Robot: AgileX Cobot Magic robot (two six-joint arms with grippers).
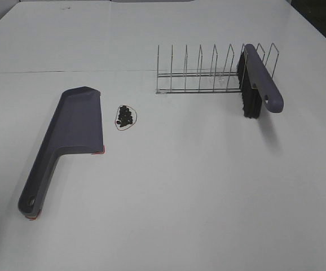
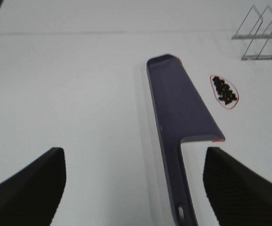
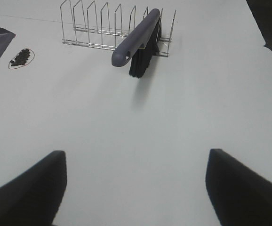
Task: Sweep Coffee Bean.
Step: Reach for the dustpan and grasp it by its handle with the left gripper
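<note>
A small heap of dark coffee beans [image 1: 125, 116] lies on the white table inside a thin red wire loop; it also shows in the left wrist view [image 2: 224, 91] and the right wrist view [image 3: 20, 57]. A grey dustpan [image 1: 73, 135] lies flat just left of the beans, handle toward the front; it shows in the left wrist view [image 2: 180, 113]. A grey brush with black bristles [image 1: 256, 84] rests in a wire rack [image 1: 199, 76]; it shows in the right wrist view [image 3: 138, 40]. My left gripper [image 2: 133, 188] and right gripper [image 3: 136, 188] are open and empty, both out of the high view.
The wire rack [image 3: 103, 28] stands at the back right of the white table [image 1: 197, 186]. A faint seam line runs across the table behind the dustpan. A dark area lies beyond the table's far right edge.
</note>
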